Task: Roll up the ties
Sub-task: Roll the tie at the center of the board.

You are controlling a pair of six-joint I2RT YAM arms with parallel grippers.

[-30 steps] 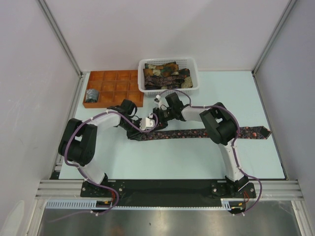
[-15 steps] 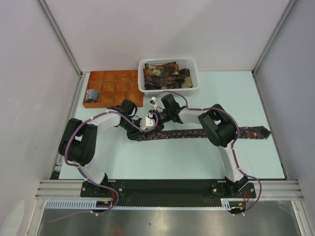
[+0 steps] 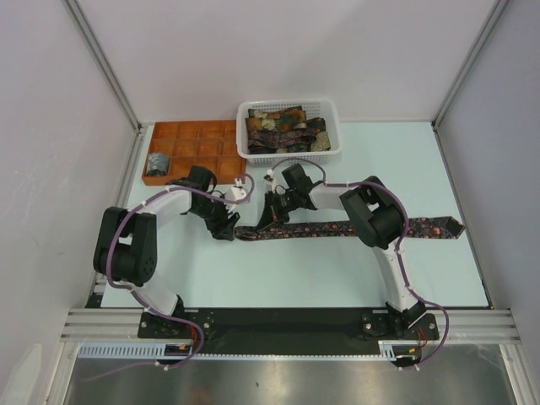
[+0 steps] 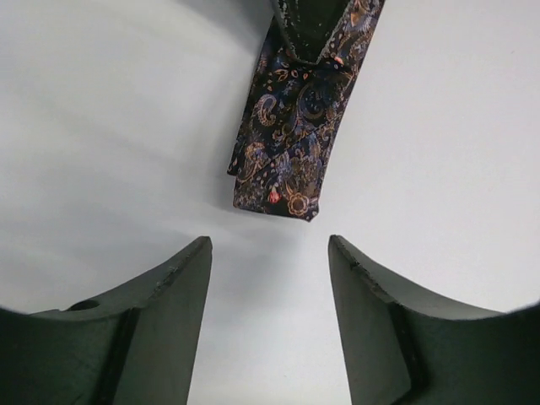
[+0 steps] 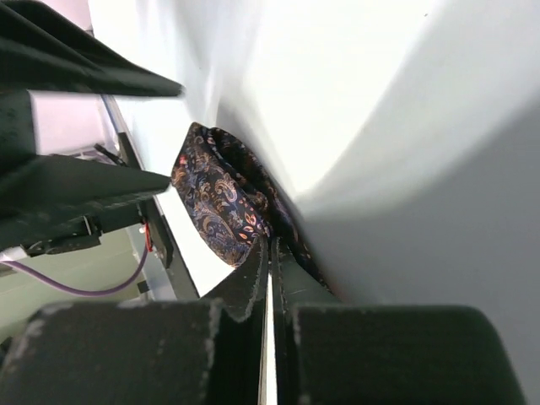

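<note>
Dark paisley tie (image 3: 337, 229) lies flat across table (image 3: 295, 270) middle, pointed wide end near right edge, narrow end folded over toward left. Right gripper (image 3: 268, 221) pinched tight on folded end; left gripper (image 4: 270, 291) parted, empty, just short of fold. Fabric thin, limp, smooth, likely slippery: fold will spring loose unless pressed. Best hold: across fold, both edges. More ties (image 3: 283, 131) heaped in white mesh basket (image 3: 331, 150) at far edge.

dark paisley tie (image 3: 337, 229) flat across the table, more ties (image 3: 287, 131) heaped in the basket
</note>
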